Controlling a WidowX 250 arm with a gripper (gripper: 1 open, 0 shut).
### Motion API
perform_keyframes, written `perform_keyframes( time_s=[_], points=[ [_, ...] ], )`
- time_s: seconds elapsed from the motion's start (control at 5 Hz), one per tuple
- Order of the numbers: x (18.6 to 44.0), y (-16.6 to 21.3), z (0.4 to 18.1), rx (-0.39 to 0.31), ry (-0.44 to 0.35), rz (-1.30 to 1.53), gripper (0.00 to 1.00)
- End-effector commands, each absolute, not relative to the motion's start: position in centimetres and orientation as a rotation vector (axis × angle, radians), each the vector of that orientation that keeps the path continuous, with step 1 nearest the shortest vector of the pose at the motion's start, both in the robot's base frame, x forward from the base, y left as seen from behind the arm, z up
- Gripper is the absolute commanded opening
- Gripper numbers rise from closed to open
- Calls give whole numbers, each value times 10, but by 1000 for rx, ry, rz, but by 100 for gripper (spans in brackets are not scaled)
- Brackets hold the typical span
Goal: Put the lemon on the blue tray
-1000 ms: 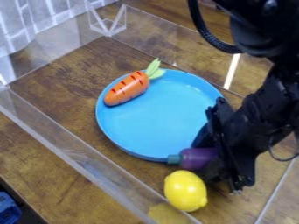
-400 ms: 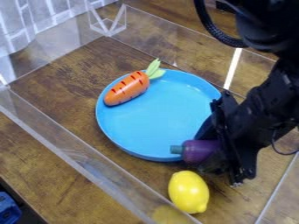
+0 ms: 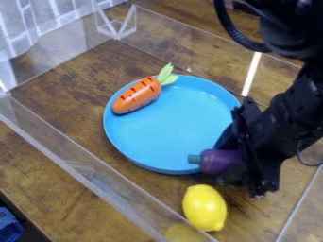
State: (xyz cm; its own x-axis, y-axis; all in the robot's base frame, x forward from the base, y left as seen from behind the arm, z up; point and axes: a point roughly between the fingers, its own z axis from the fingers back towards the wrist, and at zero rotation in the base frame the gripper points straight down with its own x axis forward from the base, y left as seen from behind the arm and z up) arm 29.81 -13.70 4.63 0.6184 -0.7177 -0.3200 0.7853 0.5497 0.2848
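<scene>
The lemon, glossy and yellow, lies on the wooden table near the front, just off the rim of the blue tray. My black gripper points steeply down at the tray's right edge, just up and right of the lemon and apart from it. Its fingers look shut, and I see a purple eggplant held between them. The eggplant is held at the tray's rim, on the gripper's left side. The fingertips are dark and hard to make out.
An orange carrot lies on the far left part of the tray. Clear plastic walls fence in the wooden table, and the front wall runs close to the lemon. A white bar stands behind the tray on the right.
The eggplant has been carried a little up and to the right in the gripper. The lemon has rolled slightly to the right and toward the front, and the carrot has kept its place.
</scene>
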Motion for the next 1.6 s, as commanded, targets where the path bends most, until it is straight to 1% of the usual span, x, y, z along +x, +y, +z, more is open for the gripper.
perform_keyframes(
  time_s=[0.0,0.2,0.6,1.4],
  points=[
    [309,-138,61,422,116,-891,0],
    [312,-137,63,428,111,-901,0],
    [317,-144,71,438,77,-921,0],
    [321,-160,78,449,20,-961,0]
  ],
)
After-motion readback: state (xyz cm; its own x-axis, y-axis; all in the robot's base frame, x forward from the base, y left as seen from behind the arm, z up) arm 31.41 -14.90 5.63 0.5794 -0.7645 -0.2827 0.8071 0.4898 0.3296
